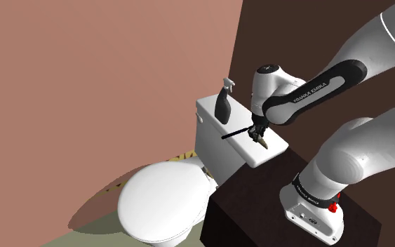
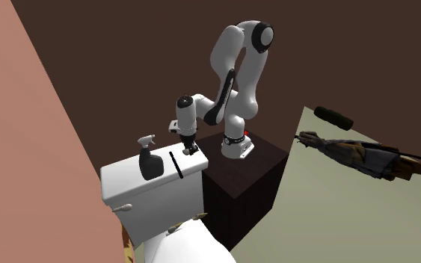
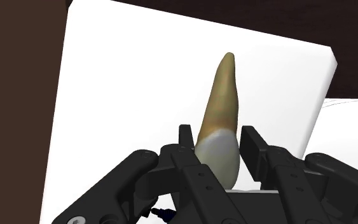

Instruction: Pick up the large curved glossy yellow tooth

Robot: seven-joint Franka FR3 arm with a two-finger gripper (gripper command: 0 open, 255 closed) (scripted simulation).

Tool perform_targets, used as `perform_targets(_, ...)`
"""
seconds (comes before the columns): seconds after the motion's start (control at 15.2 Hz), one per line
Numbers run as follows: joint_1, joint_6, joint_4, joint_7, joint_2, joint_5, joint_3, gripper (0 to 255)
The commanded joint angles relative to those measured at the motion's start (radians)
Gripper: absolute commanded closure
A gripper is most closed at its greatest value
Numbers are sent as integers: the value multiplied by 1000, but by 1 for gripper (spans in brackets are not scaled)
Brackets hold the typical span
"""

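The tooth is long and curved, with a yellow-brown root pointing away from the hand and a pale grey-white crown between the fingers. My gripper is shut on that crown, both black fingers pressed against its sides. In the shoulder view the gripper hangs just over the near end of the white toilet tank lid, with the tooth poking out below it. The second exterior view shows the gripper over the lid's end nearest the stand.
A dark spray bottle stands on the lid, and a thin black rod lies beside it, close to the gripper. The white toilet seat cover is below. The dark stand abuts the tank. A dark bundle lies on the floor.
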Motion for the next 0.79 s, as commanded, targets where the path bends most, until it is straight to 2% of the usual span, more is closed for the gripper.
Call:
perform_targets(0.0,7,-47,5,-16,-42,15,-3,255)
perform_targets(0.59,33,-242,49,-64,-196,65,-2,255)
perform_targets(0.73,33,-245,50,-65,-198,66,-2,255)
